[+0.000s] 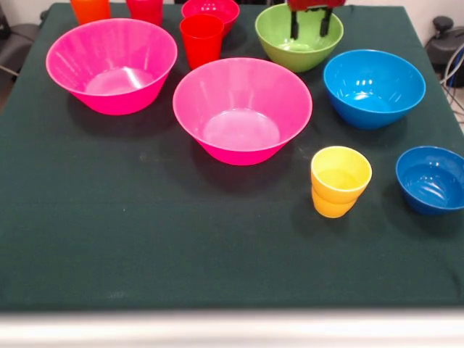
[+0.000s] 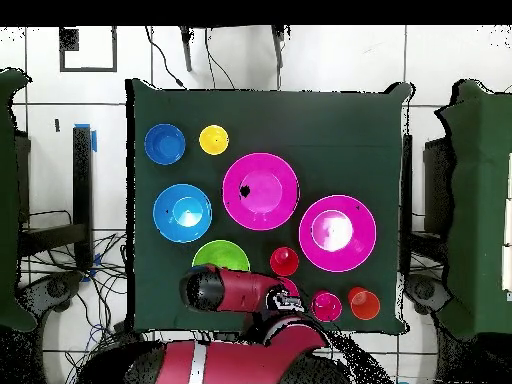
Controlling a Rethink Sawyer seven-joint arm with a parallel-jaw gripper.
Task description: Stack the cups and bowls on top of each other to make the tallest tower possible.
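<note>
Front view: spread tool (image 1: 312, 22) hangs over the green bowl (image 1: 299, 38) near the desk's far edge; descending off-centre could tip it.

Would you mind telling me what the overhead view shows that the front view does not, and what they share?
Only the overhead view shows the robot's red and black arm reaching over the table's edge, partly covering the green bowl. Only the front view shows the gripper, its fingers apart, above the green bowl. Both show the two pink bowls, the stack of two yellow cups and the blue bowls, all separate, nothing else stacked.
</note>
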